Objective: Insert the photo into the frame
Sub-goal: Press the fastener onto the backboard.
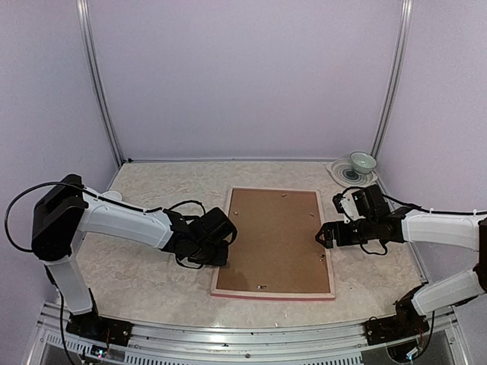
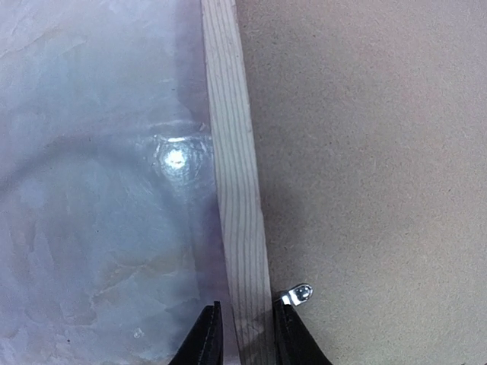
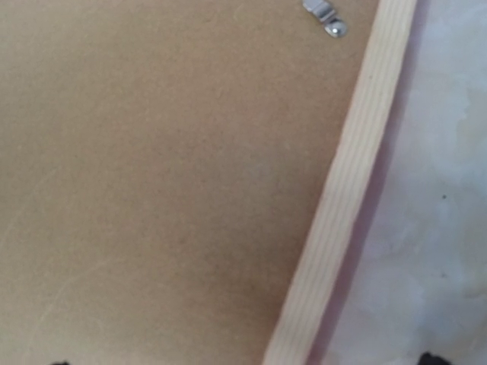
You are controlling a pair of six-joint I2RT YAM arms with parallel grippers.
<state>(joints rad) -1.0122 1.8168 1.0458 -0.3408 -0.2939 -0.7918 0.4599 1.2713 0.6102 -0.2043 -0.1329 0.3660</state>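
Left hand (image 2: 247, 342) straddles the left rail of the frame (image 2: 236, 175). One finger (image 2: 204, 344) stands on the outer side of the pale wood, over the worktop (image 2: 91, 228), and the other stands on the inner side. Both sit close against the rail, but we cannot tell whether they pinch it or merely flank it. Just beside the inner finger we see a small metal tab (image 2: 297, 293) lying on the brown backing board (image 2: 380, 167).

Right hand (image 1: 326, 234) hangs over the opposite rail with its fingers spread wide and nothing between them. In its wrist view only the two fingertips show at the lower corners, with rail and board between them. A second metal tab (image 3: 326, 19) lies on the board ahead of this hand.

Between the two hands the frame lies flat on the worktop, back side up. Its wood border surrounds the board, and a pink edge shows along the side nearest the arm bases. Beyond the right hand and well apart from it, a pale bowl (image 1: 363, 160) rests on a plate (image 1: 338, 173) at the far corner.
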